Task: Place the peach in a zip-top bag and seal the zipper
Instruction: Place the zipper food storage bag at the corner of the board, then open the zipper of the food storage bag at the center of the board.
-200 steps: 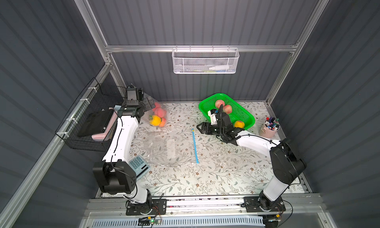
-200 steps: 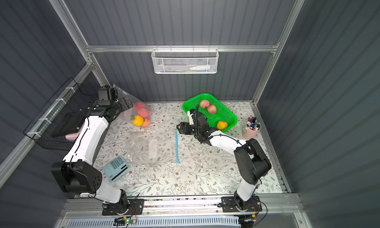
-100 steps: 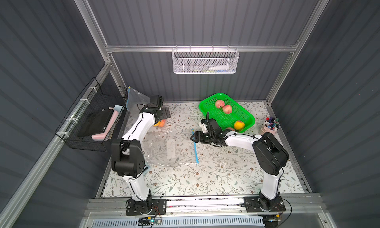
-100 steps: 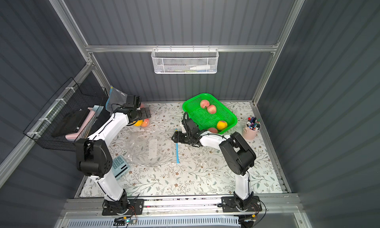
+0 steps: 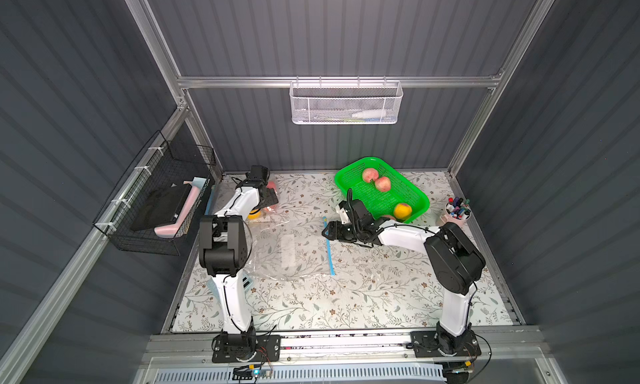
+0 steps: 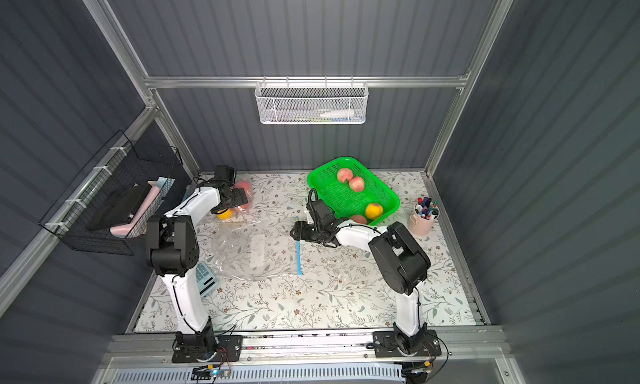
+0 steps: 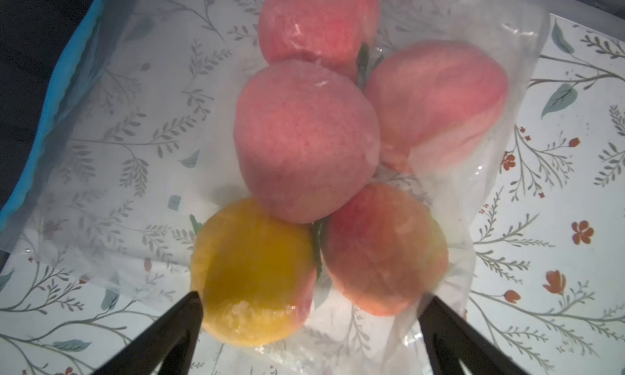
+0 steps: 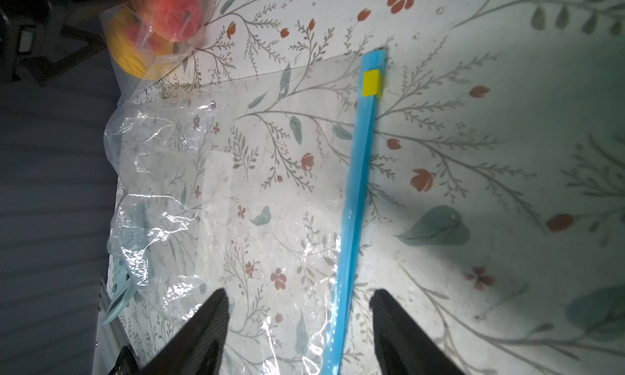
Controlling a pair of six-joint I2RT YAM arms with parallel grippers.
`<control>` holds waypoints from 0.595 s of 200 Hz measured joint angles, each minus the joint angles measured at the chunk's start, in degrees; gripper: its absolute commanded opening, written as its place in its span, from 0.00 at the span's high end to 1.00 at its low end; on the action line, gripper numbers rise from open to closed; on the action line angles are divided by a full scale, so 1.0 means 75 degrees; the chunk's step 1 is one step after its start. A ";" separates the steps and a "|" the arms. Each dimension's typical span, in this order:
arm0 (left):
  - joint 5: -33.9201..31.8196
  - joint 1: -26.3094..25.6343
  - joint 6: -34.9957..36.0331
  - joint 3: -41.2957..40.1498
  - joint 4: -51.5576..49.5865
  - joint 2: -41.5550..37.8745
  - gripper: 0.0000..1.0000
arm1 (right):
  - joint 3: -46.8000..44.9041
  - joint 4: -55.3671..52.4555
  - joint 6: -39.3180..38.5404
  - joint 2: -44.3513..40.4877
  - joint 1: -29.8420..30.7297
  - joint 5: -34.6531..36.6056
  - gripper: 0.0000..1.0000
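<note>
The right gripper (image 8: 299, 292) hangs low over the middle of the table (image 5: 346, 295), its jaws partly apart and holding nothing. In the right wrist view they stand on either side of the blue zipper strip (image 8: 355, 204) of a clear zip-top bag (image 8: 270, 187); whether either finger touches the plastic cannot be told. That bag lies flat and crinkled on the floral cloth in both top views (image 5: 287, 250) (image 6: 252, 250), its yellow slider (image 8: 371, 82) at the far end of the strip. Loose peaches sit in the green basket (image 5: 377, 200) at the back right: two pink ones (image 5: 370, 174) (image 5: 382, 184) touching at the far end, a yellow one (image 5: 402, 211) near the front rim, and another pink one (image 6: 358, 219) partly hidden by the right arm. At the back left the left gripper (image 7: 314, 297) is spread wide over a second clear bag (image 7: 118, 136), gripping nothing. This bag holds four pink peaches (image 7: 304, 140) and a yellow one (image 7: 250, 272), packed together.
</note>
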 measured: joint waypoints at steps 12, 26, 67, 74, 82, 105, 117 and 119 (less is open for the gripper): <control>0.0064 -0.0006 -0.0009 -0.0087 0.0000 -0.0149 0.00 | 0.0020 -0.0006 0.0087 0.0038 0.0000 -0.0006 0.44; 0.0221 -0.0006 -0.0035 -0.0309 0.0020 -0.0449 0.00 | 0.0026 -0.0015 0.0169 0.0114 0.0000 -0.0047 0.48; 0.1032 -0.0146 -0.0122 -0.0988 0.0026 -0.1405 0.04 | 0.0029 -0.0076 0.0361 0.0431 0.0032 -0.0152 0.54; 0.1236 -0.0216 -0.0137 -0.1145 0.0050 -0.1568 0.05 | 0.0041 -0.0076 0.0385 0.0487 0.0044 -0.0175 0.55; 0.1475 -0.0318 -0.0149 -0.1358 0.0128 -0.1728 0.07 | 0.0079 -0.0079 0.0411 0.0562 0.0050 -0.0204 0.56; 0.2241 -0.0682 -0.0245 -0.2142 0.0306 -0.2116 0.08 | 0.0254 -0.0044 0.0446 0.0775 0.0073 -0.0297 0.58; 0.2614 -0.0833 -0.0326 -0.2532 0.0408 -0.2206 0.09 | 0.0323 -0.0015 0.0463 0.0851 0.0082 -0.0347 0.61; 0.2690 -0.0863 -0.0341 -0.2600 0.0425 -0.2218 0.09 | 0.0341 -0.0017 0.0460 0.0866 0.0082 -0.0364 0.61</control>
